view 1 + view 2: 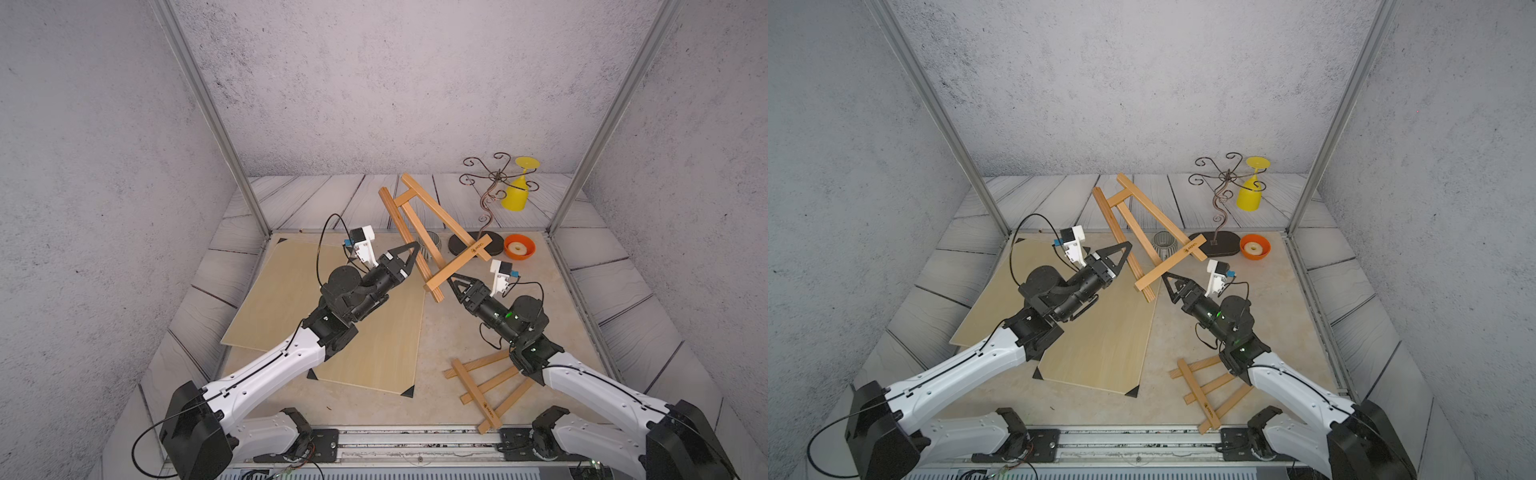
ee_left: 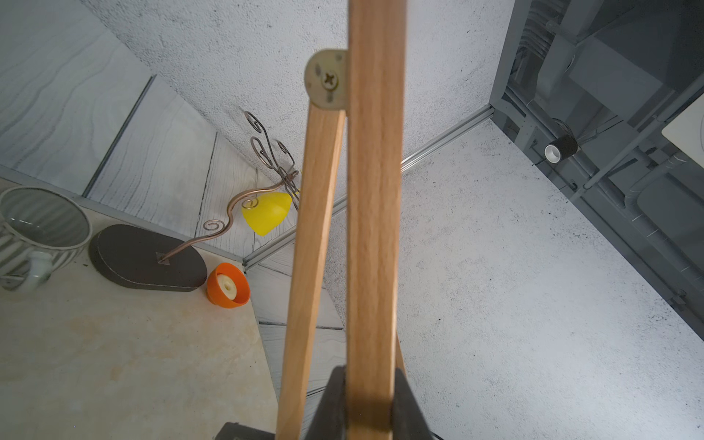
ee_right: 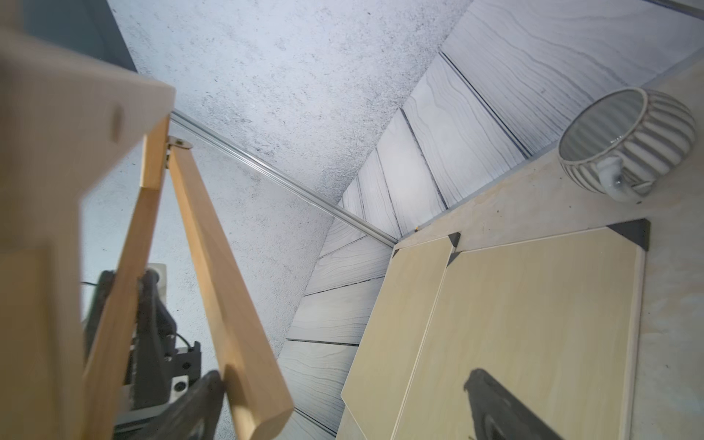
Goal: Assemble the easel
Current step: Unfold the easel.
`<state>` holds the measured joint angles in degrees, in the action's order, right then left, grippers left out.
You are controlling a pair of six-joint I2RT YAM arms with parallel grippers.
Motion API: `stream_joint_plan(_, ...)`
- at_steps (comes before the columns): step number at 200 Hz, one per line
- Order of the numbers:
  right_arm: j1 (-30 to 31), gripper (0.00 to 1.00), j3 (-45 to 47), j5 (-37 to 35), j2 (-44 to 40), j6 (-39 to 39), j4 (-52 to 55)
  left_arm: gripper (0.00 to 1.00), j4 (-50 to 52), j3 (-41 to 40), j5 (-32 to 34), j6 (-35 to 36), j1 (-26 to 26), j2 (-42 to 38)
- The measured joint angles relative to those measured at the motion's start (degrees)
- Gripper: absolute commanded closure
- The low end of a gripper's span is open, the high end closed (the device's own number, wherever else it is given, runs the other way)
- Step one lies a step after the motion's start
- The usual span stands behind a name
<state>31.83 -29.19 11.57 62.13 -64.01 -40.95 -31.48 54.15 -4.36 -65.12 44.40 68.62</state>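
Note:
A wooden easel [image 1: 461,259] [image 1: 1177,259] is held tilted above the table's middle. My left gripper [image 1: 411,251] [image 2: 369,404] is shut on one of its side rails [image 2: 375,228]. The hinged back leg [image 2: 312,266] hangs beside that rail from a metal hinge [image 2: 327,80]. Just below the easel's ledge bar my right gripper [image 1: 452,279] [image 3: 343,404] is open wide. The lower end of a leg [image 3: 259,381] lies against one of its fingers [image 3: 198,400], and the other finger is far off. A second easel [image 1: 484,384] lies flat at the front right.
Two thin wooden boards [image 1: 374,332] [image 3: 514,324] lie overlapped under the left arm. At the back stand a ribbed mug [image 2: 42,228] [image 3: 628,141], a wire stand [image 1: 496,178] on a dark base, a yellow glass [image 1: 517,193] hanging upside down, and an orange bowl [image 1: 519,247].

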Motion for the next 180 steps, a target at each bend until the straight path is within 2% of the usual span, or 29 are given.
stream_joint_plan(97, 0.13, 0.02, -0.85, -1.27, 10.43, -1.11, -8.02, 1.0, -1.29, 0.0, 0.0, -3.54, 1.68, 0.0)
stream_joint_plan(180, 0.09, 0.02, -7.91, -0.96, 18.78, -0.63, -10.21, 1.0, -0.87, 0.0, 0.2, -4.24, 2.71, -0.02)
